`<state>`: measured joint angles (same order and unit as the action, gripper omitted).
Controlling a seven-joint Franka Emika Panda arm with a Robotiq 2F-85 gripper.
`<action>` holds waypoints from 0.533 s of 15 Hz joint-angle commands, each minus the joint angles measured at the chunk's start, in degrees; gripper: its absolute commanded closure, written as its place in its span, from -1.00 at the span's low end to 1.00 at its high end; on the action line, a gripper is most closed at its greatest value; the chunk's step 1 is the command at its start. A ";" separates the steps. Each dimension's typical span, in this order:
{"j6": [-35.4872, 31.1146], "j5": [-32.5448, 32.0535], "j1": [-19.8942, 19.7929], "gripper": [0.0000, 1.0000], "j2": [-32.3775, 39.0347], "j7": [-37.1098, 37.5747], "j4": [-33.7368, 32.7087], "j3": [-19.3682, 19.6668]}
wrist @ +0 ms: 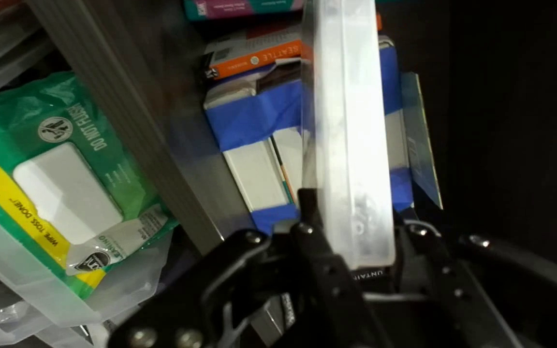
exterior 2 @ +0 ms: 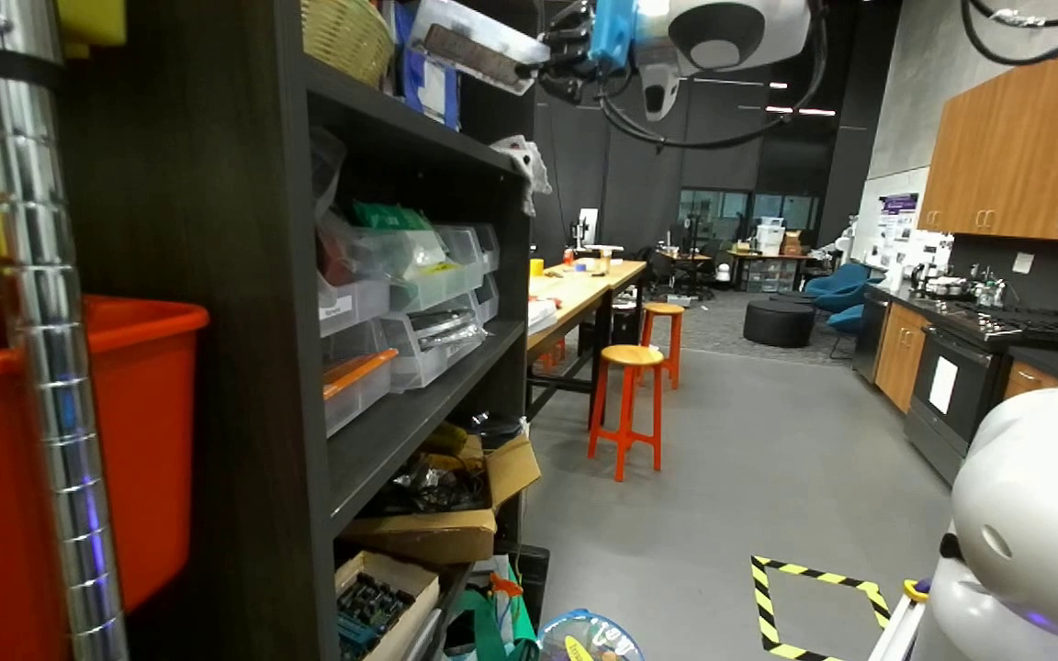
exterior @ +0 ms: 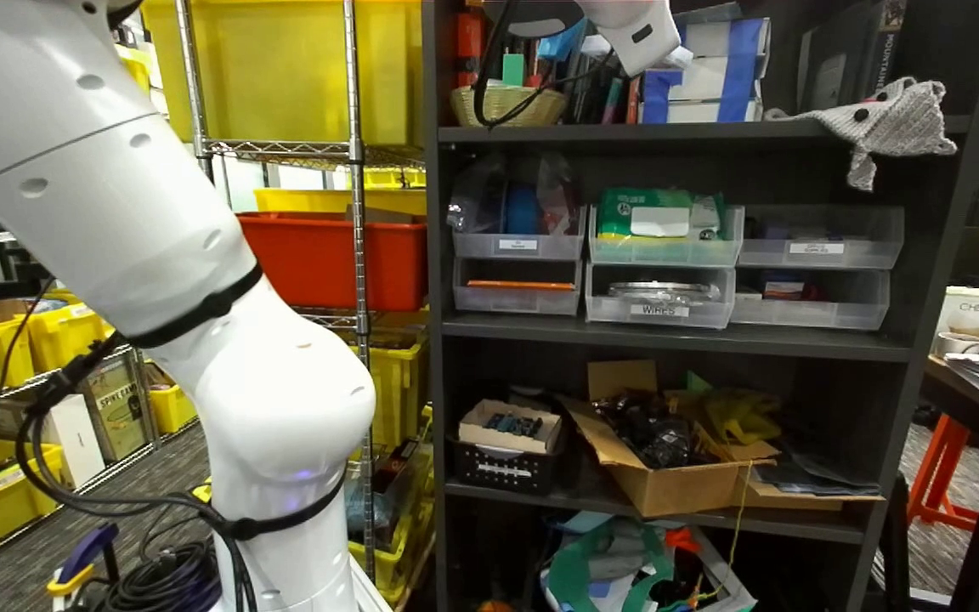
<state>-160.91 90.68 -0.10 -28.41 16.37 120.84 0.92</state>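
My gripper [wrist: 352,217] is shut on a long, pale translucent plastic box [wrist: 351,145], one finger on each side of it. In an exterior view the gripper [exterior 2: 552,64] holds the box [exterior 2: 478,48] tilted at the height of the upper shelf. White boxes with blue bands [wrist: 259,166] stand behind the held box in the wrist view; they also show on the upper shelf in an exterior view [exterior: 710,72]. A book with an orange spine [wrist: 259,58] lies beside them. In an exterior view the wrist [exterior: 634,38] shows at the top edge; the fingers are out of view.
The dark shelf unit's upper board [exterior: 625,134] carries a wicker basket [exterior: 506,104] and a grey knitted toy [exterior: 893,123] hanging over its edge. Below are clear bins [exterior: 664,252] with a green wipes pack [exterior: 668,212], and an open cardboard box [exterior: 685,489]. A metal rack post [exterior: 355,212] stands beside.
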 commanded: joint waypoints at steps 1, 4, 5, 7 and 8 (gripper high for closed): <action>2.29 2.96 0.09 0.85 -2.72 -0.79 0.14 2.86; 1.07 3.37 0.16 0.85 -4.77 -1.41 -0.23 3.37; 0.72 3.47 0.24 0.85 -5.63 -1.72 -0.28 3.30; 0.37 3.31 0.38 0.85 -7.48 -1.95 -0.14 2.87; 0.14 3.43 0.45 0.85 -8.35 -2.25 -0.05 2.57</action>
<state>-159.91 92.03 -0.11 -33.47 15.64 120.82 4.09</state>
